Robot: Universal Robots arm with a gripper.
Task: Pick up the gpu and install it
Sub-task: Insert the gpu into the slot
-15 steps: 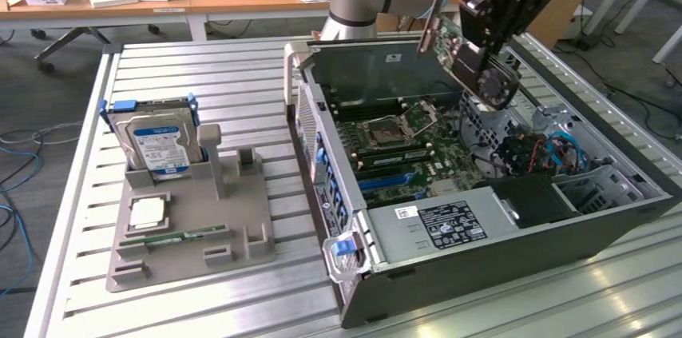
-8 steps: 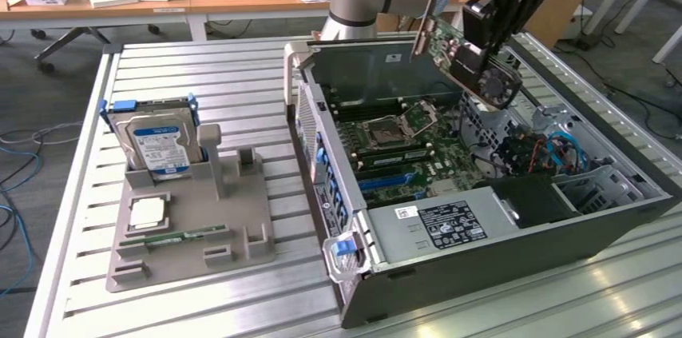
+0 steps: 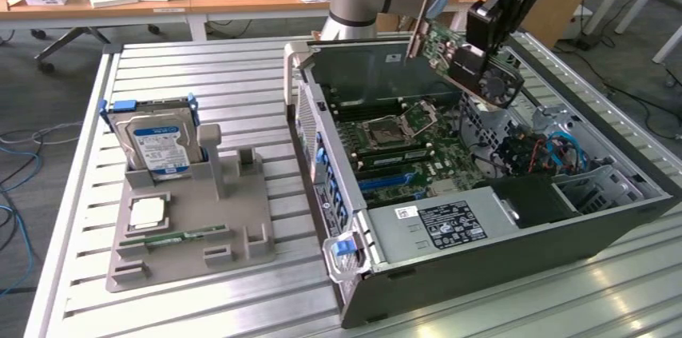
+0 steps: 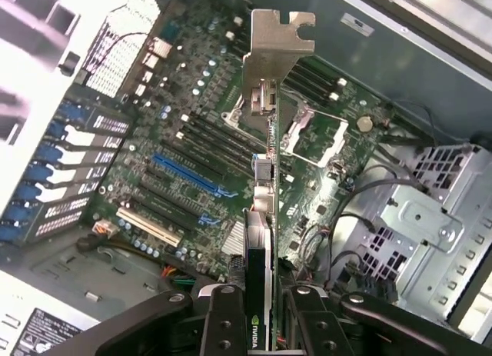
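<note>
1. gpu (image 3: 485,78) hangs in the air above the open computer case (image 3: 480,274), over its far end in the exterior view, clear of everything inside.
2. The gripper (image 3: 469,54) has it: the fingers (image 4: 223,325) are clamped on the card from both faces, one on each side, at the cooler end.
3. In the wrist view the gpu (image 4: 261,217) shows edge-on, a thin green line running straight out from the gripper (image 4: 265,325). Its long axis points away from the fingers and ends at the silver bracket (image 4: 277,48).
4. In the exterior view the card sits tilted rather than level, with the bracket (image 3: 418,26) as its highest part, close to the case's far wall.
5. The motherboard (image 3: 400,142) lies well below the card. Its long blue slot (image 4: 188,175) sits off to one side of the card's edge, not under it.
6. By my eye, the card's long axis runs at an angle to that slot, not parallel with it, so the two are not lined up.
7. The case stands on the slatted metal bench (image 3: 213,66).
</note>
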